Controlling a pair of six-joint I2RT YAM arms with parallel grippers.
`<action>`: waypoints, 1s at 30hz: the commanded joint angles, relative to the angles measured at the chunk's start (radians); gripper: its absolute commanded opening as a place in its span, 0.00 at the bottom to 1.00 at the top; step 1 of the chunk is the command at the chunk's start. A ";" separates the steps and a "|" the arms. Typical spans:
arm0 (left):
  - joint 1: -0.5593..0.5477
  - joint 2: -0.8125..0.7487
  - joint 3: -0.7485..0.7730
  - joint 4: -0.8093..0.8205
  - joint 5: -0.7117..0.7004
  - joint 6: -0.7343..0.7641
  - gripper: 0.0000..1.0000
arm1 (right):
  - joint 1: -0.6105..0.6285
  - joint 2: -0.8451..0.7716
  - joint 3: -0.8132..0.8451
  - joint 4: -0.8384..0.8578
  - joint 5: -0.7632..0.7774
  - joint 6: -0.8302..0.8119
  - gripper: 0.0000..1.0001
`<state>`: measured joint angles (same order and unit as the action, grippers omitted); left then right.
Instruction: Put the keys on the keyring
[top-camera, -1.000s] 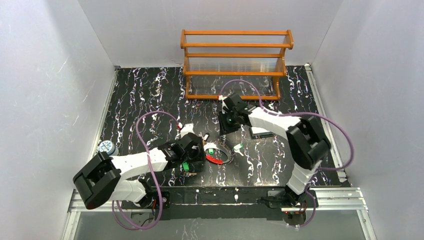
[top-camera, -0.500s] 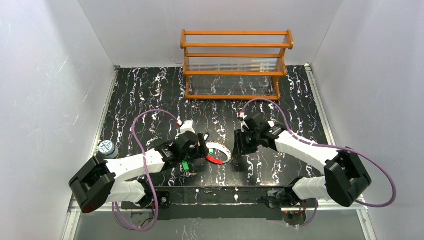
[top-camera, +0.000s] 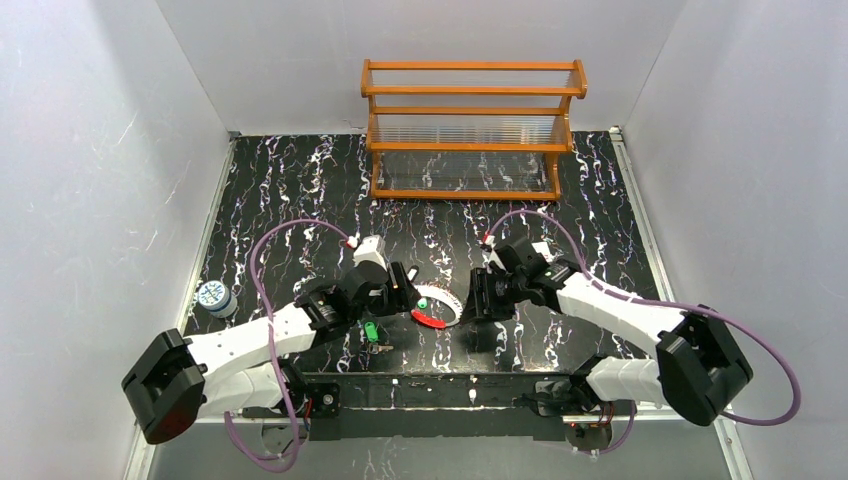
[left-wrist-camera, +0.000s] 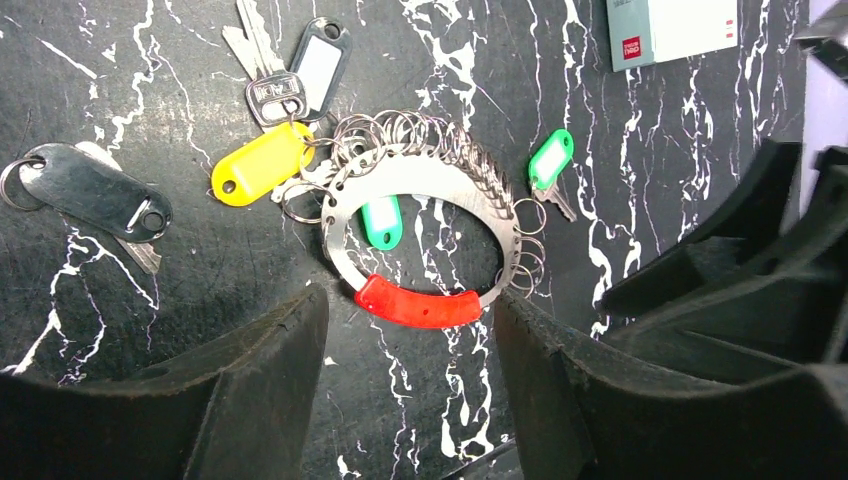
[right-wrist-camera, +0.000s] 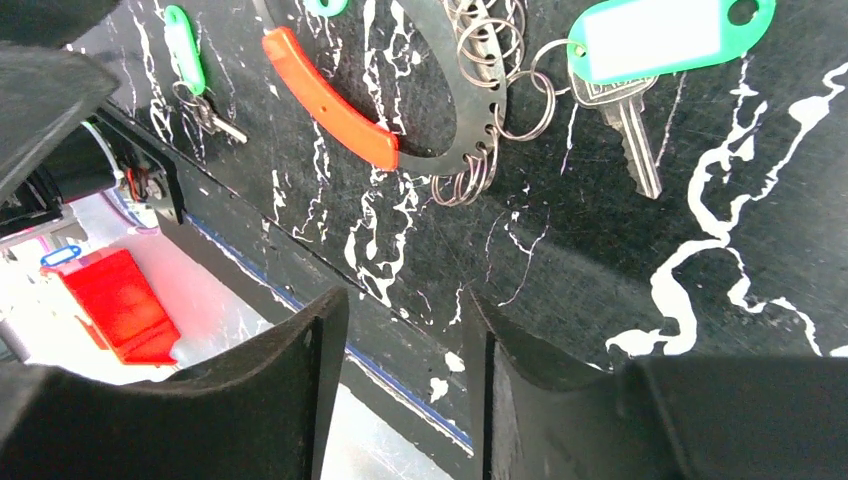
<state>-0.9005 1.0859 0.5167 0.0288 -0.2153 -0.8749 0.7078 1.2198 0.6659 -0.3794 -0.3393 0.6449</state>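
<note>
The keyring (left-wrist-camera: 345, 215) lies flat on the black marbled table, an oval metal band with a red segment (left-wrist-camera: 415, 303) and many small split rings. A yellow-tagged key (left-wrist-camera: 262, 163) rests against its far left side and a green tag (left-wrist-camera: 381, 220) lies inside the loop. Another green key (left-wrist-camera: 550, 160) lies just to its right. My left gripper (left-wrist-camera: 408, 335) is open, its tips either side of the red segment and just short of it. My right gripper (right-wrist-camera: 405, 300) hovers open near the green key (right-wrist-camera: 660, 35) and the keyring (top-camera: 436, 308). A third green key (top-camera: 372, 332) lies by the left arm.
Black-tagged keys (left-wrist-camera: 95, 190) and a dark-framed tag with keys (left-wrist-camera: 318, 60) lie left of and behind the ring. A white box (left-wrist-camera: 670, 25) sits behind. A wooden rack (top-camera: 470, 130) stands at the back and a small round tin (top-camera: 212, 296) at the left. The table's front edge (right-wrist-camera: 300, 290) is close.
The right arm swung from near the rack forward to the right of the keyring, its jaws widening. The left gripper shifted slightly back and left of the ring.
</note>
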 joint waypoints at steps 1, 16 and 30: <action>-0.003 -0.025 -0.015 -0.024 0.016 0.000 0.60 | -0.001 0.052 -0.030 0.095 -0.051 0.035 0.51; -0.001 0.053 0.084 -0.084 0.048 0.083 0.58 | -0.017 0.126 -0.058 0.173 -0.028 -0.019 0.55; -0.004 0.496 0.349 -0.131 0.050 0.267 0.47 | -0.085 0.365 0.076 0.226 -0.055 -0.109 0.56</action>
<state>-0.9009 1.5085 0.8242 -0.0666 -0.1570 -0.6540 0.6395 1.5234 0.6922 -0.1730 -0.4427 0.6048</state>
